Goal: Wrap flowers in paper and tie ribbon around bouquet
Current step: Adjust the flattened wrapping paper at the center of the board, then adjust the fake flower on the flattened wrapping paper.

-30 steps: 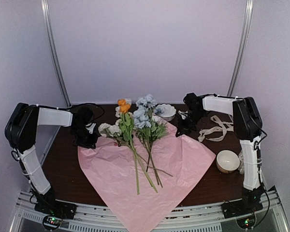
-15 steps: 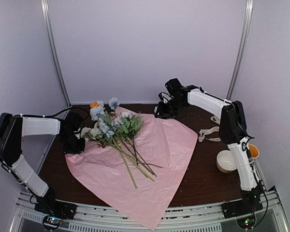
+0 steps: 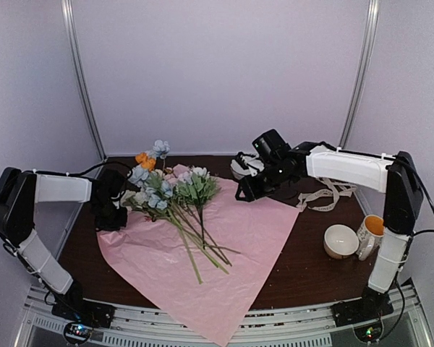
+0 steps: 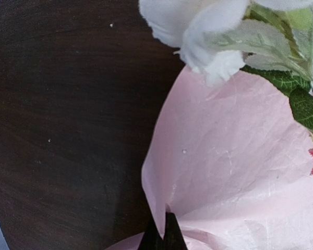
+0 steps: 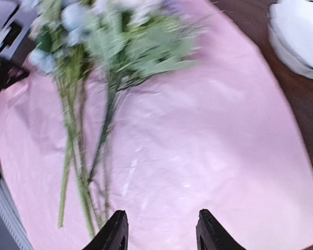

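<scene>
Top external view: your right end effector [image 3: 244, 193] has just opened, freeing the paper [image 3: 264, 238] at two o'clock; your left end effector [image 3: 110, 215] pinches its nine o'clock edge.

Stock: one paper [image 3: 224, 289], pink. One bunch of flowers [image 3: 175, 192], lying on the paper. One ribbon [image 3: 324, 196], right of the paper. One bowl [image 3: 341, 241] and one mug [image 3: 369, 236], also right of it. One white dish [image 3: 238, 167], behind it.

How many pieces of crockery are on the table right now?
3: a small white bowl at the front right, a mug right beside it, and a white dish at the back centre. Others may be hidden.
</scene>
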